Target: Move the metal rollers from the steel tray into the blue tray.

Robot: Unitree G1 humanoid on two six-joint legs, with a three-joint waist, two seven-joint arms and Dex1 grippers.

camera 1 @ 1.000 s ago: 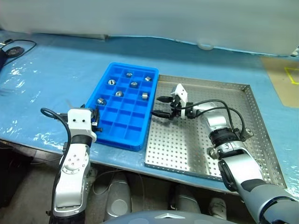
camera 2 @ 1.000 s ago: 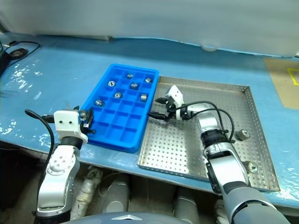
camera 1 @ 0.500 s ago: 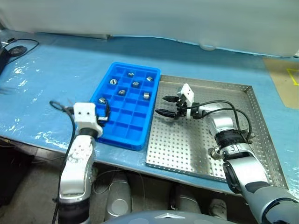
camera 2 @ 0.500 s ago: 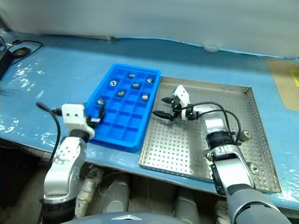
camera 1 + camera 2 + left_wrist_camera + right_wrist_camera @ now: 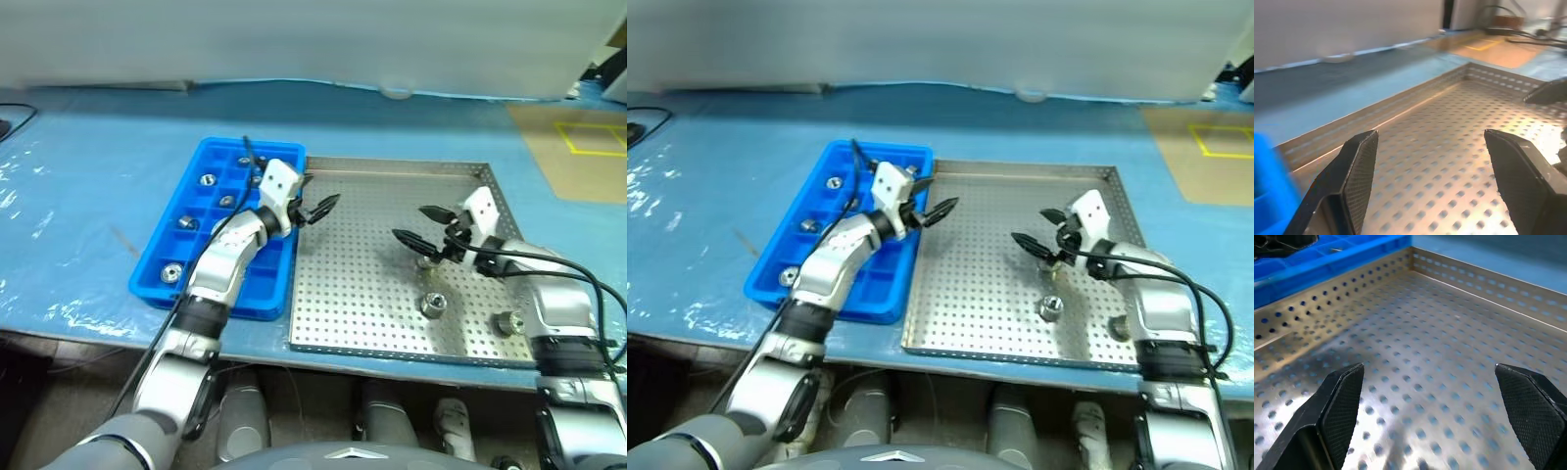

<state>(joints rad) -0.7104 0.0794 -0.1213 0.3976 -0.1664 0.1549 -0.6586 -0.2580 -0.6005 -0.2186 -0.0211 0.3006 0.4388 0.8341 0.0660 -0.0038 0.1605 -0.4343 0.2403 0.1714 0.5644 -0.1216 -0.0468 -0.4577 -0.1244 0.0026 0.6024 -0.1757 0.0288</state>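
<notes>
On the far left I have the blue tray (image 5: pixel 217 235) lying on the blue-covered bench (image 5: pixel 88 176), its right long edge just beside the left rim of the steel tray (image 5: pixel 362 294). I count about seven metal rollers (image 5: pixel 186 222) already in its compartments, among them one in the far-left corner, one a little nearer and right of it, one on the left side about midway, and one in the near-left corner; my arm hides some of the other cells.

My left arm reaches across the blue tray, and the left gripper (image 5: pixel 318 209) sits over the boundary between the two trays, pointing right toward the steel tray. Its jaws stand well apart with nothing between them; in the left wrist view I see only bare perforated sheet and the far rim between the fingers (image 5: pixel 1359 169).

On the steel tray three rollers are in view: one below the right gripper's fingertips, one (image 5: pixel 432 305) nearer to me toward the middle right, and one (image 5: pixel 506 321) near the right rim, close to my right forearm.

The right gripper (image 5: pixel 419 225) hovers above the right half of the steel tray, pointing left. Its jaws are spread wide and empty; the right wrist view shows bare perforated metal between its fingers (image 5: pixel 1337 404), with the blue tray's edge beyond.
</notes>
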